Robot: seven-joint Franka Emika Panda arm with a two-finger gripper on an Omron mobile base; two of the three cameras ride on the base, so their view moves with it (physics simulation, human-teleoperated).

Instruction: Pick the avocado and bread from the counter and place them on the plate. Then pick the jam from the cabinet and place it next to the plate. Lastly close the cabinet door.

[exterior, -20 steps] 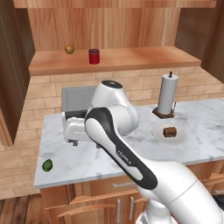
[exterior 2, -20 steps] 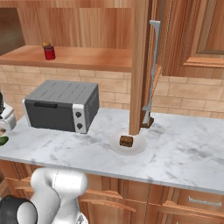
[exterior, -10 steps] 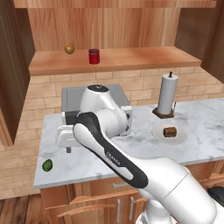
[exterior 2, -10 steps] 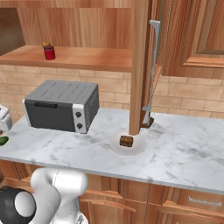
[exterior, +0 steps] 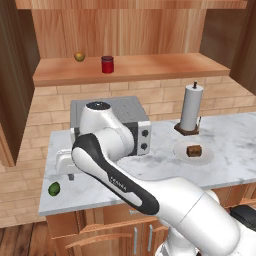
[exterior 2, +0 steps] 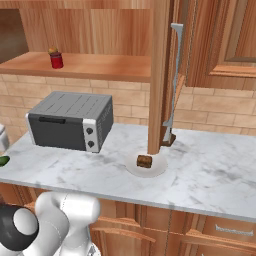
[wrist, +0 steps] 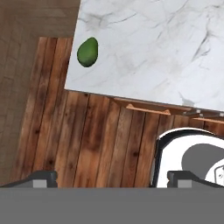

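Gripper (wrist: 111,177) jaws wide apart, holding nothing. Avocado (wrist: 87,52) lies at 11 o'clock in hand view, near counter (wrist: 166,48) corner. Bread (exterior: 194,150) sits on plate (exterior: 180,150). Jam (exterior: 107,64) on cabinet (exterior: 150,67) shelf.

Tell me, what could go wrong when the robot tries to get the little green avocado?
The avocado lies close to the corner of the counter, so a clumsy touch from the open gripper could roll it off onto the floor. In the hand view the avocado sits far off to one side, so the gripper may come down beside it. The arm also bends close to the toaster oven and could bump it.
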